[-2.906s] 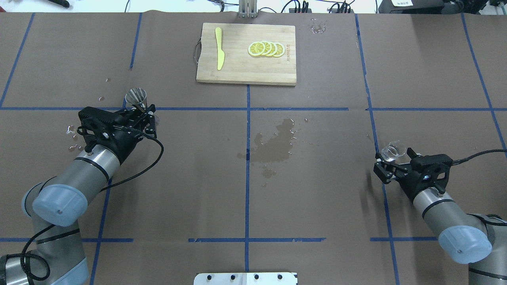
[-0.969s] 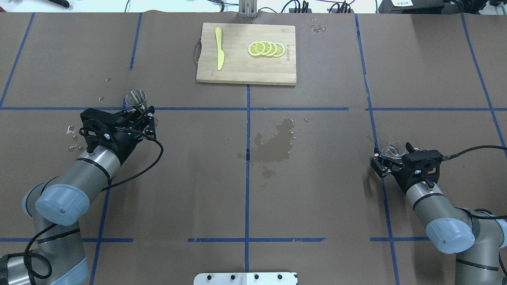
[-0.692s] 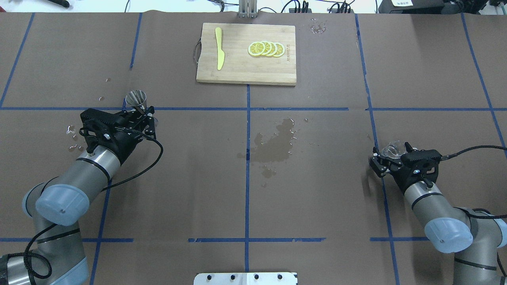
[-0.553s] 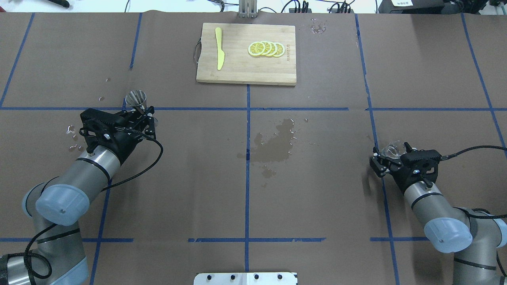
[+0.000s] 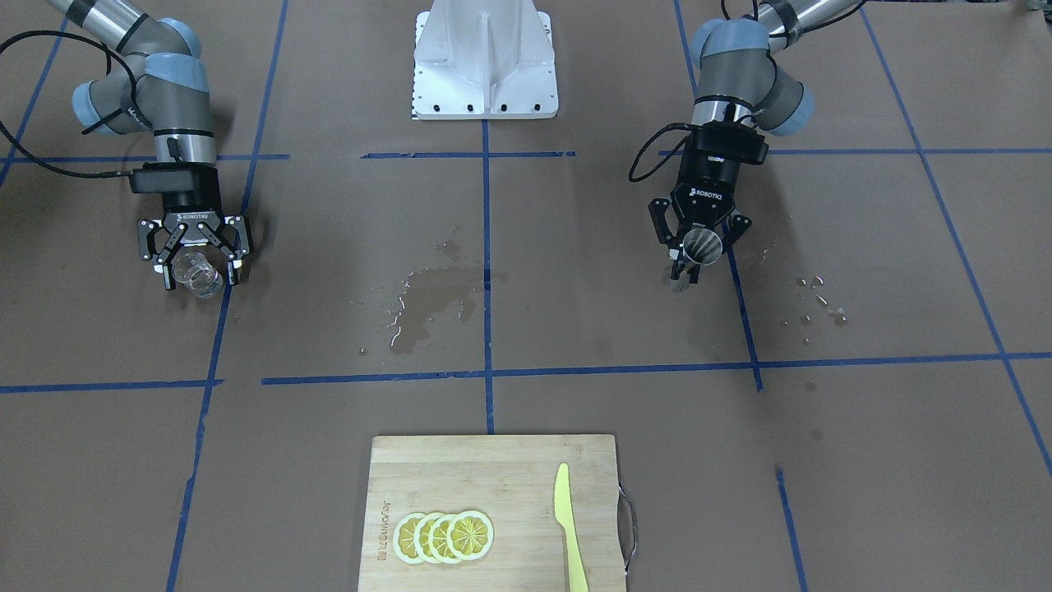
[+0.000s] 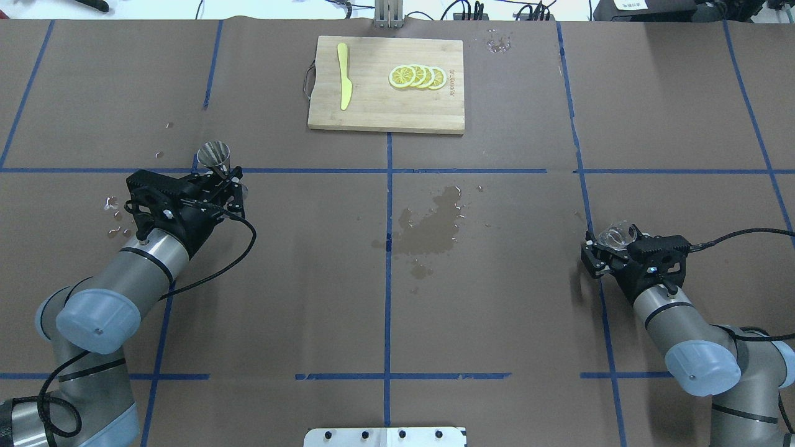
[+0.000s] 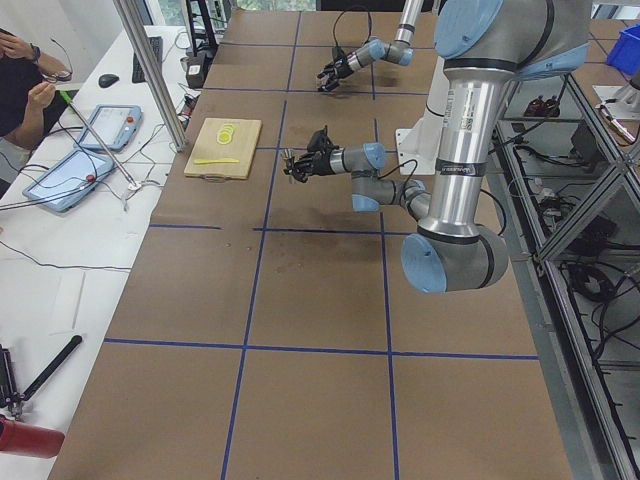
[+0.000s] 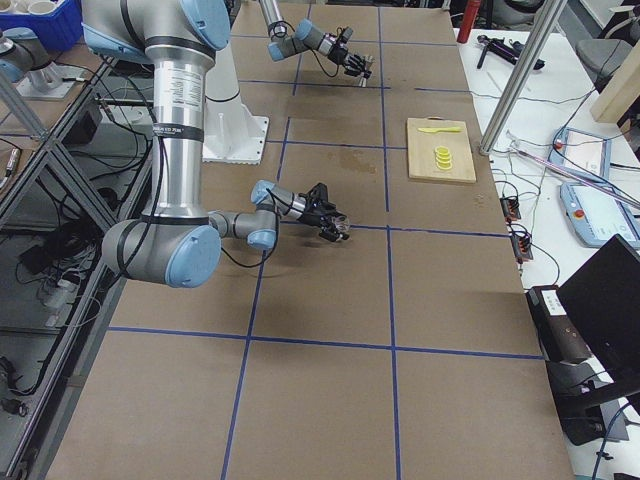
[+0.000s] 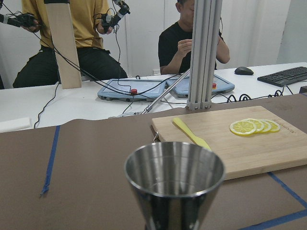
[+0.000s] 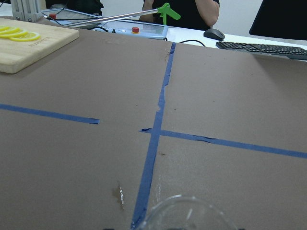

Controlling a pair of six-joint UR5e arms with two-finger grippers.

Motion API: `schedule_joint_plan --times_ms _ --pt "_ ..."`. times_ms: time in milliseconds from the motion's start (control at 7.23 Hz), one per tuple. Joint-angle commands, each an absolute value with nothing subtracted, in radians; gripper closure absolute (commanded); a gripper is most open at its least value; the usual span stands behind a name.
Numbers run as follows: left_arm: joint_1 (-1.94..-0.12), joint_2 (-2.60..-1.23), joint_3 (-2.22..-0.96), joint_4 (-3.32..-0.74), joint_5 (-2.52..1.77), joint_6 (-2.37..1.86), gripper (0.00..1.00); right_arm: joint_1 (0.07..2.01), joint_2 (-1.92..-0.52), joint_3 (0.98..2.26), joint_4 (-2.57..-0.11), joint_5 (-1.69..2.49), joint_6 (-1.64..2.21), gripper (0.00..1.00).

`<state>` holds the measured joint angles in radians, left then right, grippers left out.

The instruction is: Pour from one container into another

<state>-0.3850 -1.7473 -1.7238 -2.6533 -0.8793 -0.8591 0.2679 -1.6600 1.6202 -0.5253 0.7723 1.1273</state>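
Front-facing view: at 9 o'clock the right pincer points down at the counter, one finger on each side of the glass cup. I cannot tell whether they press its wall. At 3 o'clock the left pincer is clenched on the waist of the jigger, whose mouth faces up. A wet patch lies in the middle and a cutting board at 6 o'clock.

Overhead view: the jigger is at 9 o'clock and the cup at 3, well apart. The board at 12 sits off the straight line between them, so that lane looks open for a carry.

The side views show both arms low over the counter and add nothing about the grips.

Left wrist view: the jigger's rim is level and close to the camera.

Right wrist view: only the cup's rim shows at 6 o'clock, beside blue tape. I cannot see whether it holds liquid.

My worry is smooth glass slipping from a shallow hold. A tilt begun before the cup is right over that narrow mouth would also spill onto the counter.
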Motion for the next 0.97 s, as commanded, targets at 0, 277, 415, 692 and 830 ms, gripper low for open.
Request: schedule_joint_plan --times_ms 0,277,415,692,830 --pt "-0.385 -1.752 -1.726 -2.652 -0.881 -0.859 1.0 0.268 -1.661 1.618 -0.525 0.776 1.127 0.3" --pt "-0.385 -1.752 -1.726 -2.654 -0.881 -0.859 1.0 0.27 -1.664 1.62 -0.525 0.79 1.127 0.79" --pt "-0.384 -1.752 -1.726 -2.652 -0.881 -0.859 1.0 0.275 -1.664 1.621 -0.525 0.795 1.126 1.0" --pt "-0.385 -1.755 -1.727 -2.652 -0.881 -0.859 1.0 0.325 -1.678 1.697 -0.523 0.874 1.114 1.0" --pt "-0.384 -1.758 -1.727 -2.652 -0.881 -0.861 1.0 0.337 -1.677 1.736 -0.525 0.879 1.114 1.0"
